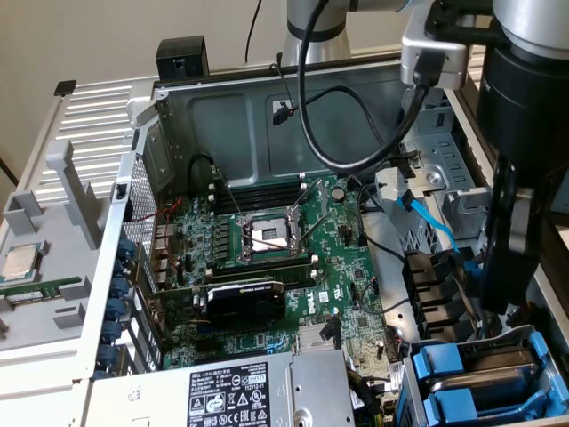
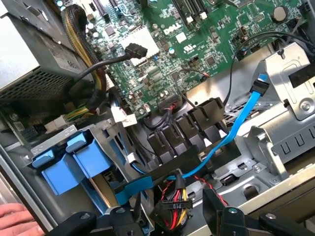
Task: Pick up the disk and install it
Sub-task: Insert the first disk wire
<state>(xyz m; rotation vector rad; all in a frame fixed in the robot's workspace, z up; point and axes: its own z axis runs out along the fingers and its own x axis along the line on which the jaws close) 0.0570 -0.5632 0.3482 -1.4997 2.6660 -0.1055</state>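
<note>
an open pc case lies on its side, with a green motherboard flat on its floor, a grey power supply at the near edge and a drive cage at the exterior view's right. outside it, at the left, a grey tray holds a small silver chip.

The disk, in its blue plastic carrier, sits slotted in the drive cage, its handle facing outward.
</note>
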